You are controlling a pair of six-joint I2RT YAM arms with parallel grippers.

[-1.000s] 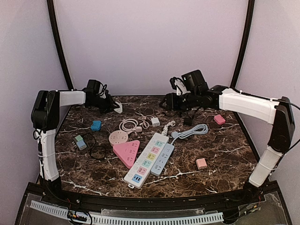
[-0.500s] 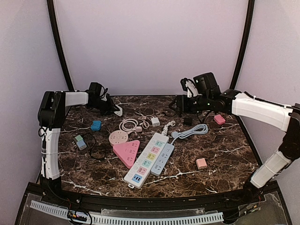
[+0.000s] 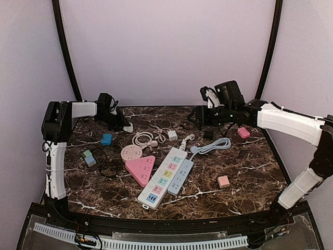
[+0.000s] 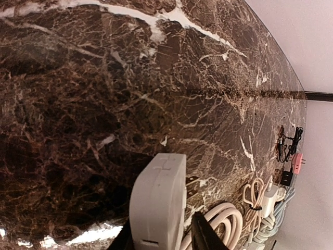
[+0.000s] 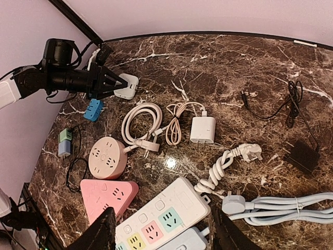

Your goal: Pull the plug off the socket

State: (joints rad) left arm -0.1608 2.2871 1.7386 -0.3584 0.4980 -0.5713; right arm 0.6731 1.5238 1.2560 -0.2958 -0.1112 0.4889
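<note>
A white plug point(image 4: 158, 203) stands on the marble table at the back left, its prongs pointing sideways. My left gripper point(image 4: 164, 234) is open around it, and the right finger point(image 4: 203, 232) stands clear of the plug's side. The same plug point(image 3: 127, 126) lies between the fingers of the left gripper point(image 3: 120, 122). My right gripper point(image 5: 162, 232) hangs open and empty high up behind the white socket strip point(image 5: 166, 216). That strip point(image 3: 164, 177), the pink triangular socket point(image 3: 141, 169) and the round socket point(image 3: 131, 152) lie mid-table with bare faces.
A blue adapter point(image 3: 106, 139) and a green-grey one point(image 3: 89, 157) lie at the left. A coiled white cable point(image 3: 143, 138), a white charger point(image 3: 172, 135), a black adapter point(image 3: 208, 134) and a pale blue cord point(image 3: 213, 146) crowd the middle back. Pink blocks point(image 3: 243, 132) point(image 3: 223, 181) sit at the right.
The left gripper's fingers have spread and the white plug has dropped a little toward the table. The right arm swung right earlier and has since stayed still.
</note>
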